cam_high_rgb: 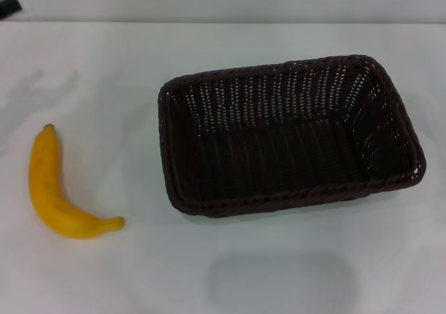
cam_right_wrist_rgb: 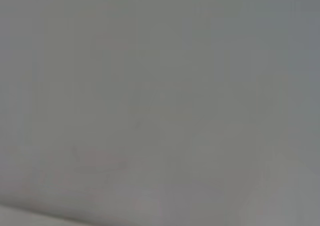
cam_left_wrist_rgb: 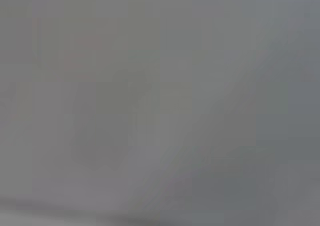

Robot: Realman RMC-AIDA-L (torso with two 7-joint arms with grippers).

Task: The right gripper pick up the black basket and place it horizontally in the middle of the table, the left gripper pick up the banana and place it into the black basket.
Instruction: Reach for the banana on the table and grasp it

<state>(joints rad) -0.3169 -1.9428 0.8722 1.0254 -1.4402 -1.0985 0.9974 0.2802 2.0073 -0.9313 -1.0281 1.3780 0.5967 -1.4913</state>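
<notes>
The black basket [cam_high_rgb: 289,136] lies open side up on the white table [cam_high_rgb: 230,272], right of the middle, its long side running left to right and slightly tilted. It is empty. The banana [cam_high_rgb: 54,192] lies on the table at the left, apart from the basket, dark tip toward the back and stem toward the basket. Only the tip of the left gripper shows in the head view. Both wrist views show only a blank grey surface.
The dark tip of the left gripper shows at the far left back corner, in the air. Bare white table lies in front of the basket and between the banana and the basket.
</notes>
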